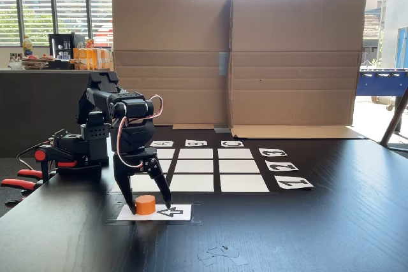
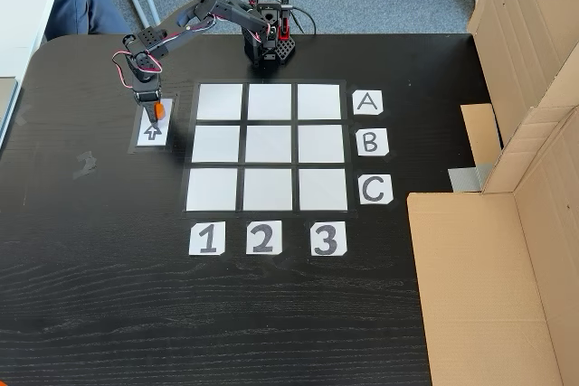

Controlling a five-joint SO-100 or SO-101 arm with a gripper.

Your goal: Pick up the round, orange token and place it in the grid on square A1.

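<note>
While the black arm (image 1: pixel 121 119) bends down over the near-left part of the dark bench (image 1: pixel 306 234) in a fixed view, its hand (image 1: pixel 150 203) hangs with both fingers pointing downward and spread apart, one on each side of the token (image 1: pixel 145 205). The fingertips only flank the token; the jaws are narrow at their upper part and stand wider than the token toward the tips. This short orange cylinder stands upright on the white arrow card (image 1: pixel 172 212), at the card's left end in that view, with the black arrow just at its 3 o'clock. From the high fixed view, the hand (image 2: pixel 154 113) and the token (image 2: pixel 158 110) sit at the top of the arrow card (image 2: pixel 152 131), which lies at 9 o'clock from the grid (image 2: pixel 269 146), near it but apart. Nine white cells make up the grid, all of them bare. Cards A (image 2: pixel 366 102), B (image 2: pixel 369 143) and C (image 2: pixel 374 190) line its 3 o'clock edge, and cards 1 (image 2: pixel 207 239), 2 (image 2: pixel 262 238) and 3 (image 2: pixel 327 240) line its 6 o'clock edge. Square A1 (image 2: pixel 220 102) is the corner cell at the grid's upper left in this view, the cell closest to the token. A cardboard screen (image 1: pixel 236 55) stands at the bench's far edge behind the grid in the low view.
</note>
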